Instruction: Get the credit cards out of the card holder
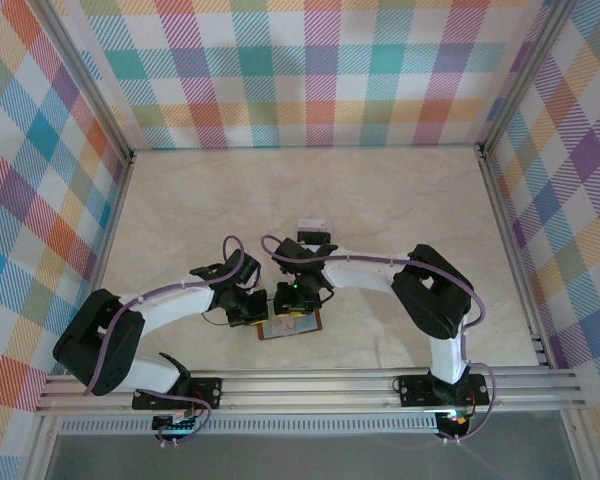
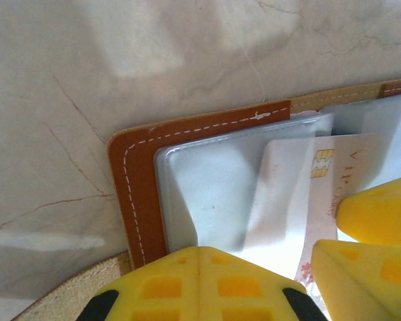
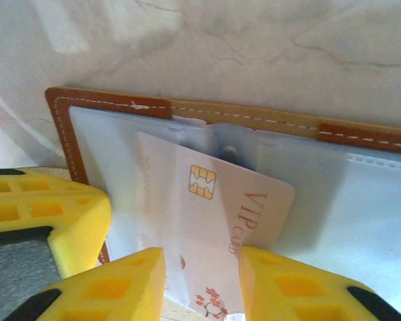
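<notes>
one card half out, not done
left gripper (image 2: 198, 274) closed beside the open card holder (image 3: 107, 105); right gripper (image 3: 200, 281) apart over a credit card (image 3: 214, 200) poking from its pocket (image 3: 107, 160); second card (image 1: 311, 224) seems loose on the table (image 1: 400, 200).

The far half of the table (image 1: 380, 190) lies open between the plaid walls (image 1: 40, 180). Toward the middle a loose credit card (image 1: 311, 223) lies flat, perhaps with something dark just near of it. At the near centre the left gripper (image 1: 248, 306) and right gripper (image 1: 296, 298) crowd tight over the card holder (image 1: 292, 326), the left one's jaws closed, the right one's apart. Bare table flanks both arms.
</notes>
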{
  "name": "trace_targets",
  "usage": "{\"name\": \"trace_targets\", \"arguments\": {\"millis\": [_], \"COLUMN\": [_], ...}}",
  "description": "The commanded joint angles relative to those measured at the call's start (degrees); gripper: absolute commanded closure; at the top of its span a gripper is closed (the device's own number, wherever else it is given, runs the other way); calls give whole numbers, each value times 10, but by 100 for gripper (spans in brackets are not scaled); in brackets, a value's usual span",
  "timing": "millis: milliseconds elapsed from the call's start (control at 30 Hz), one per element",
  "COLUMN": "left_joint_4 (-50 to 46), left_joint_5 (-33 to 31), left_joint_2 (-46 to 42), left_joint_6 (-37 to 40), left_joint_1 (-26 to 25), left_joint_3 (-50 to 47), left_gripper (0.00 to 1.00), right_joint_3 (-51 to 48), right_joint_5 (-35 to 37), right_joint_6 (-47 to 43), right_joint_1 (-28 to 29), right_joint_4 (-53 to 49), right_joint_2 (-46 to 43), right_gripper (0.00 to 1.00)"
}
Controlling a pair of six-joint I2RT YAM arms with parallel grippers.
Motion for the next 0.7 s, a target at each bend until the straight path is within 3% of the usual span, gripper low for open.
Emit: {"name": "trace_targets", "arguments": {"millis": [0, 367, 667], "left_joint_4": [-32, -39, -42], "left_joint_5": [-40, -45, -45], "left_joint_2": [22, 26, 28], "left_joint_6": [10, 9, 11], "left_joint_1": [-9, -11, -12], "left_joint_3": [-3, 2, 3], "left_gripper": [96, 96, 96], "right_joint_3": [-11, -47, -62], "right_joint_5": [13, -3, -19], "right_joint_6": [-3, 9, 17], "right_joint_1": [-2, -3, -4], "right_joint_4": [-25, 17, 39], "right_joint_2": [-13, -57, -29], "right_gripper": [64, 61, 64]}}
